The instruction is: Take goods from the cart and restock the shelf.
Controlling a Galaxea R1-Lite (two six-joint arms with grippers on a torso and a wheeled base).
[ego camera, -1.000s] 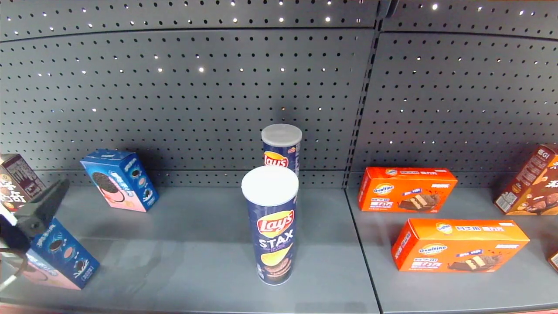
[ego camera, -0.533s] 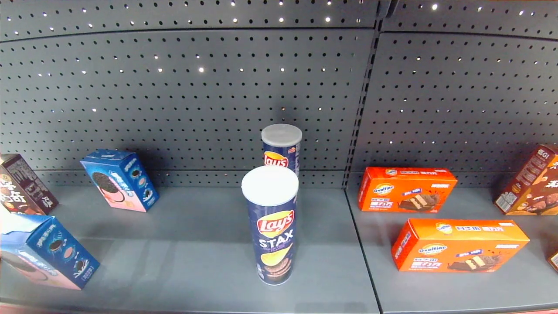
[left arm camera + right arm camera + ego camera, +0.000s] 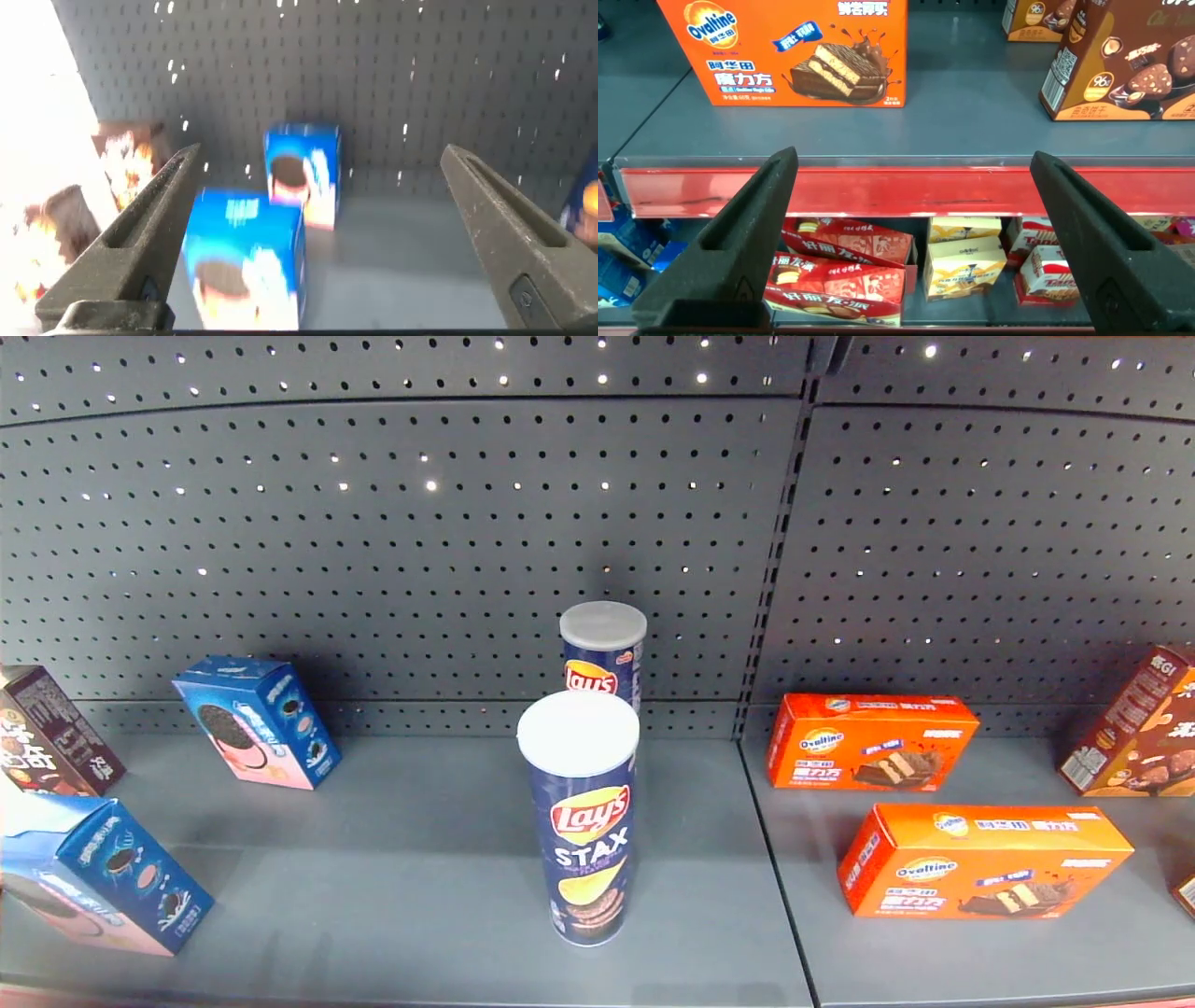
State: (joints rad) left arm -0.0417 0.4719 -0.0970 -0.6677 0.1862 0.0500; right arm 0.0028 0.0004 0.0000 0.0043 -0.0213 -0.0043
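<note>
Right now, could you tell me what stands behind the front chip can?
A second chip can stands behind the front can. Its lid and upper label show; its lower part is covered.

brand print on front chip can (image 3: pixel 581 821), on near orange box (image 3: pixel 980 861), on blue cookie box (image 3: pixel 257 721)

Head view: above the shelf (image 3: pixel 420 859), facing forward and down, mid-range. Left wrist view: near, level, facing pegboard (image 3: pixel 374 75); shares blue boxes (image 3: pixel 301 177) with head. Right wrist view: low, at red edge (image 3: pixel 906 191); shares orange box (image 3: pixel 799 51).
</note>
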